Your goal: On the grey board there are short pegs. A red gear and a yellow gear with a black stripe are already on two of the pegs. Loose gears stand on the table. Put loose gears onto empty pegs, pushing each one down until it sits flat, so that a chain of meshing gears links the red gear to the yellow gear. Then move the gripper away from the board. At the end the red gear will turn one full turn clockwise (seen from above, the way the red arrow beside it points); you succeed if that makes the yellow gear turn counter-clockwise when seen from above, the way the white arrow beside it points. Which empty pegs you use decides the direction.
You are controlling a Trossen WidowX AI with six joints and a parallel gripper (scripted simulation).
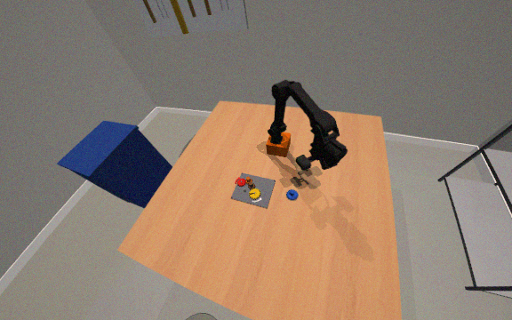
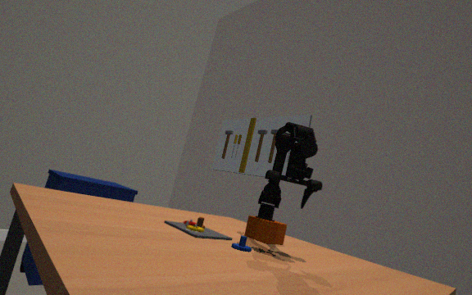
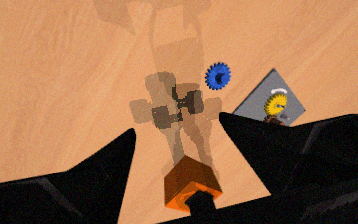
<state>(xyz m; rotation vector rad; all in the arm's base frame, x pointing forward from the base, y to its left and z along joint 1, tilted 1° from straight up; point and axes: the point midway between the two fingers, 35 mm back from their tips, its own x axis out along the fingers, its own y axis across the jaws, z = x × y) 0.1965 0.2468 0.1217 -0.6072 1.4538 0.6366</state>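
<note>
A robot arm's black gripper (image 1: 316, 164) (image 2: 293, 180) (image 3: 178, 123), spread wide and grasping nothing, hovers above a wooden table (image 1: 220, 267) (image 2: 138, 254) (image 3: 55, 75). Below the tool and off to its board side, a blue gear (image 1: 292, 195) (image 2: 242, 247) (image 3: 217, 76) stands on the tabletop. Beyond that gear from the gripper, the grey board (image 1: 267, 187) (image 2: 215, 238) (image 3: 260, 102) carries the yellow gear (image 1: 254, 194) (image 2: 195, 229) (image 3: 275, 104).
</note>
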